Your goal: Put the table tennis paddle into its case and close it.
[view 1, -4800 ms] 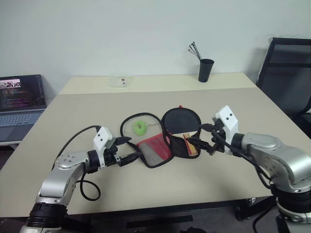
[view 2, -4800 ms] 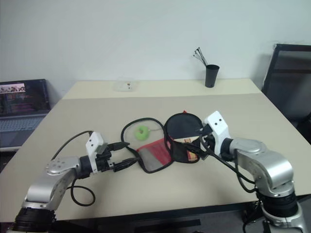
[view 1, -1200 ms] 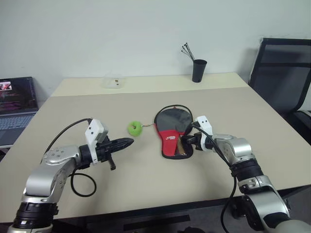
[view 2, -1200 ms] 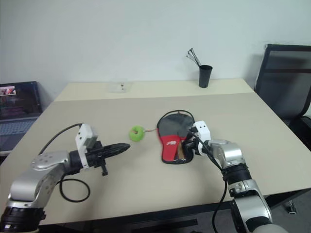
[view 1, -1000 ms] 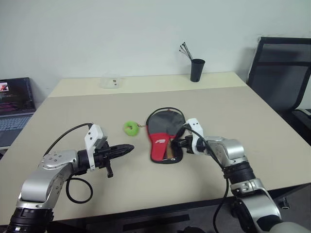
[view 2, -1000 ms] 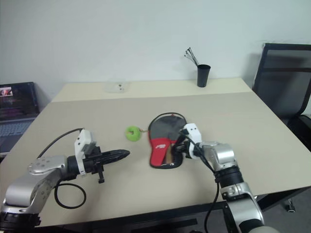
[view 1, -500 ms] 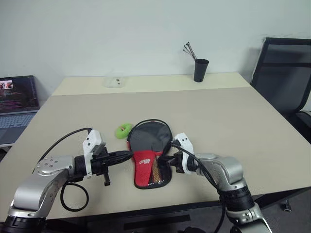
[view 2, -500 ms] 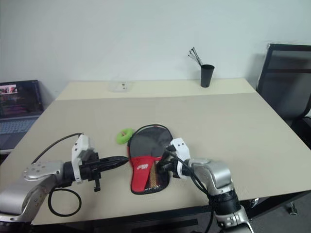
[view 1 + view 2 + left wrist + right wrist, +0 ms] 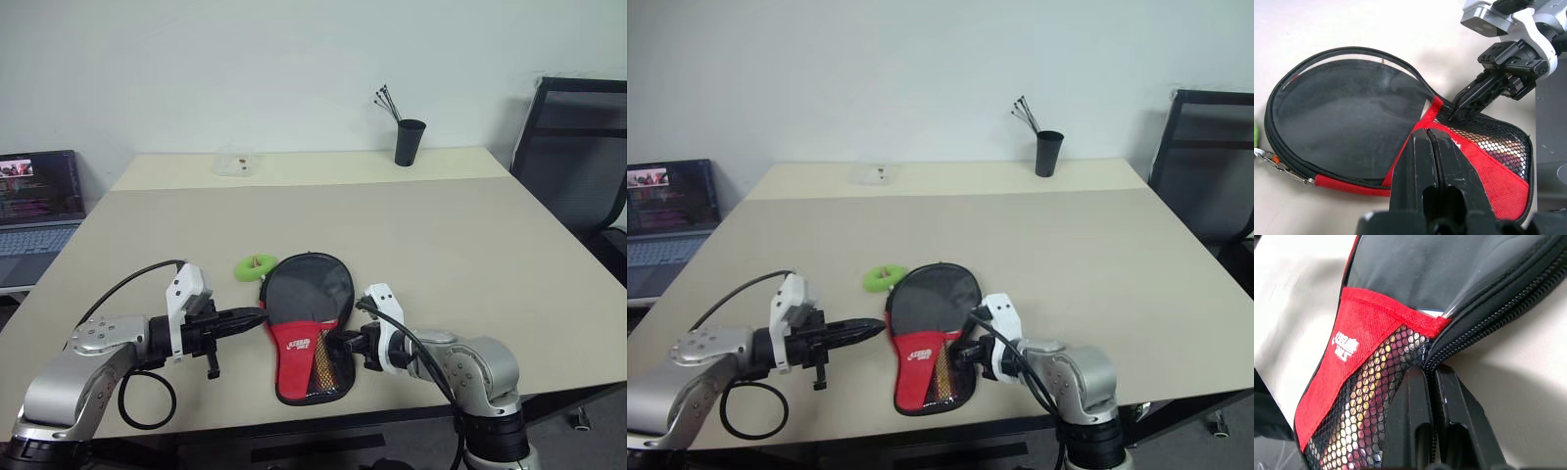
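The case (image 9: 307, 294) lies flat near the table's front edge, black top away from me, red mesh part (image 9: 315, 364) towards me. Its lime-green tag (image 9: 253, 266) rests just beyond its left side. The table tennis paddle is inside the case; a pale strip of its handle (image 9: 322, 358) shows through the mesh. My right gripper (image 9: 345, 343) is shut on the case's zipper edge (image 9: 1476, 320) at the right side of the neck. My left gripper (image 9: 257, 314) is shut and holds nothing, its tip above the case's left edge (image 9: 1420, 128).
A black cup (image 9: 410, 142) with thin sticks stands at the back right of the table (image 9: 460, 235). A small clear box (image 9: 238, 162) sits at the back left. An open laptop (image 9: 37, 211) is off to the left and a black chair (image 9: 578, 147) to the right.
My right gripper has pulled the case towards the table's front edge, and the green tag trailed along. The case now lies below my left gripper's tip. The left arm has moved a little.
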Available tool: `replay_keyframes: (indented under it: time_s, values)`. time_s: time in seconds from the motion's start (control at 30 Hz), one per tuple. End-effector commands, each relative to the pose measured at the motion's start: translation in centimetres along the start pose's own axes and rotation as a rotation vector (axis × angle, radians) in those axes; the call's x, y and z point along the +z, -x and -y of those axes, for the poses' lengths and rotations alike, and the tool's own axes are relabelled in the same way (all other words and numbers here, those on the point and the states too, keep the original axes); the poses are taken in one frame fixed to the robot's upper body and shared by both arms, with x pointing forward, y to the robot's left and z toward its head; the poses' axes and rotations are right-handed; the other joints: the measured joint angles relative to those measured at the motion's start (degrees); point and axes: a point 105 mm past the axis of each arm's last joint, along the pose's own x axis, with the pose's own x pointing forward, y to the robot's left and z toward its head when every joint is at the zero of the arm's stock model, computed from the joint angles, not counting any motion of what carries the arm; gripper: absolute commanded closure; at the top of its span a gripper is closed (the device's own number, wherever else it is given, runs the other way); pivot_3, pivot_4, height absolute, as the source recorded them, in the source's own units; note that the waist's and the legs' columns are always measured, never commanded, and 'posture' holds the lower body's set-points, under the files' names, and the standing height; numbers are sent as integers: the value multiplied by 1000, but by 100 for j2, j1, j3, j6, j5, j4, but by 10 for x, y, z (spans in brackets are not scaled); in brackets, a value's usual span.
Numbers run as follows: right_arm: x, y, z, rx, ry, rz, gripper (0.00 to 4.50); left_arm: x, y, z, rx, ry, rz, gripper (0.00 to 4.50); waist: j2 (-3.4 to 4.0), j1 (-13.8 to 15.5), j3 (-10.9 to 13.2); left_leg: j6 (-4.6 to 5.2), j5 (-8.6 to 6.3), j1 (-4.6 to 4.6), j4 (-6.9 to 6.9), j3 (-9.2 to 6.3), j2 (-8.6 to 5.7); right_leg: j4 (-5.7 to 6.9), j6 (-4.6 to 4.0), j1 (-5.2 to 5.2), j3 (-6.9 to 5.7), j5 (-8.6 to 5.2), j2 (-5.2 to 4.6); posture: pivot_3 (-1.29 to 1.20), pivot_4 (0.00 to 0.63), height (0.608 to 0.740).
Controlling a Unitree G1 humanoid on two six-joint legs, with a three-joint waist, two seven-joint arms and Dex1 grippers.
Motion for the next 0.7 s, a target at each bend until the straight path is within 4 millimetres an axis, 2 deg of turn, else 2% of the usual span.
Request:
replay_keyframes:
  time_s: [0.03, 0.17, 0.3, 0.57, 0.63, 0.7]
  values:
    - [-4, 2, -4, 2, -44, 2, 4477, 11, 0, 2, -12, -52, 22, 4500, 0, 0, 0, 0, 0, 0, 0, 0, 0, 0, 0, 0, -1, 0, 0, 0, 150, 740]
    - [-1, 4, 4, -51, -70, 28, 4477, 12, -1, 2, -11, -55, 28, 4500, 0, 0, 0, 0, 0, 0, 0, -2, 0, 0, 0, 0, -2, 0, 0, 0, 150, 740]
    - [3, 13, 10, -87, -89, 53, 3519, 13, -2, 0, 1, -62, 38, 4500, 0, 4, 0, 0, 0, 0, 1, -3, 0, 0, 0, 1, -3, 0, 0, 0, 150, 740]
    - [2, 27, -2, -9, -70, 54, 939, 10, -1, -2, 15, -62, 40, 4500, 0, 6, 0, 0, 0, 0, 1, -5, 0, 0, 0, 1, -4, 0, 0, 0, 150, 740]
    - [14, 36, -10, 47, -6, 103, 939, 9, -1, -3, 21, -58, 41, 4500, 0, 6, 0, 0, 0, 0, 1, -5, 0, 0, 0, 1, -5, 0, 0, 0, 150, 740]
    - [30, 48, -20, 102, 134, 165, 939, 7, 0, -4, 35, -47, 38, 4500, 2, 5, 2, 0, 0, -2, 3, -4, -1, 0, 0, 0, -4, 0, -1, 0, 150, 740]
